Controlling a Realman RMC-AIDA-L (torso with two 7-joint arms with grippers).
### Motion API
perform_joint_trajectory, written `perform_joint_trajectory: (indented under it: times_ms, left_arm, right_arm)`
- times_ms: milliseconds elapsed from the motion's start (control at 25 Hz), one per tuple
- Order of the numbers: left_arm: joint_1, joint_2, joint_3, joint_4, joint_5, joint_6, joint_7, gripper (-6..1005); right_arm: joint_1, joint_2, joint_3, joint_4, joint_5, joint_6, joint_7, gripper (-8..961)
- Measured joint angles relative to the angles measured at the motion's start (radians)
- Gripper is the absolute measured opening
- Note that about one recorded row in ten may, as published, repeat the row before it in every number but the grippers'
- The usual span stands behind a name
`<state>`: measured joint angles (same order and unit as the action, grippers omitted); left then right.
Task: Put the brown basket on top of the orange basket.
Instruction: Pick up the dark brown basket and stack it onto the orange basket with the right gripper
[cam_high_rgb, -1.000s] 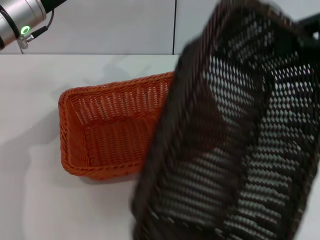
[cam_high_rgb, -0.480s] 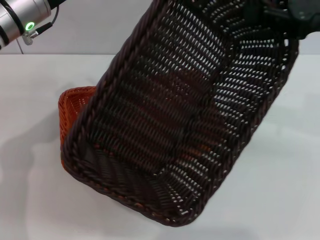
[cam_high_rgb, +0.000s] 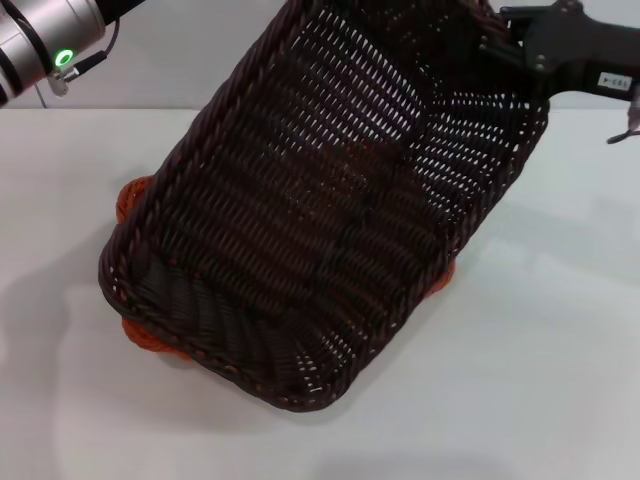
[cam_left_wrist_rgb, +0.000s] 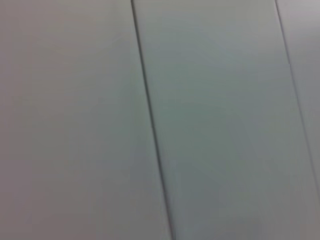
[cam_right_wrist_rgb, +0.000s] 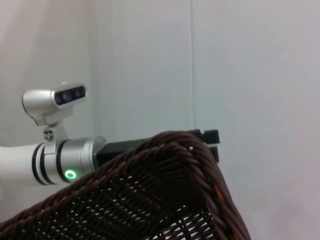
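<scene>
I am seeing 2 baskets and 2 arms. My left gripper is hanging raised at far left, its 2 fingers lying close together. The bright orange woven basket is peeking out on the white table. The dark brown open-weave wicker basket is tilting above it, long axis running from near-left up to far-right, where my right gripper is grasping its rim.

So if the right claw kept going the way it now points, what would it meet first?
The brown basket: the right claw is already at its raised far rim, pointing toward the robot's left. Past that rim the way looks free toward the parked left arm, though depth is unclear.
</scene>
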<state>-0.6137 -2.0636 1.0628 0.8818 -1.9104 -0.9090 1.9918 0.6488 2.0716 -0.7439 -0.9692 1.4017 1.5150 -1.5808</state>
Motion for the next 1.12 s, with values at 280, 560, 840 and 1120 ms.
perform_joint_trajectory:
  times_ms: [280, 560, 840, 1120]
  left_arm:
    - [-0.019, 0.000, -0.145, 0.001, -0.105, 0.066, 0.099, 846]
    - [-0.032, 0.002, -0.300, -0.092, -0.268, 0.060, 0.228, 846]
    - [-0.024, 0.004, -0.324, -0.147, -0.296, 0.023, 0.280, 846]
    - [-0.047, 0.006, -0.321, -0.196, -0.295, 0.037, 0.336, 846]
  right_arm:
    - [0.006, 0.001, 0.000, 0.105, 0.047, -0.031, -0.088, 164]
    - [0.008, 0.003, -0.007, 0.212, 0.127, -0.070, -0.191, 163]
    - [0.014, 0.006, -0.082, 0.339, 0.255, -0.136, -0.334, 163]
    - [0.021, 0.012, -0.128, 0.441, 0.374, -0.143, -0.430, 163]
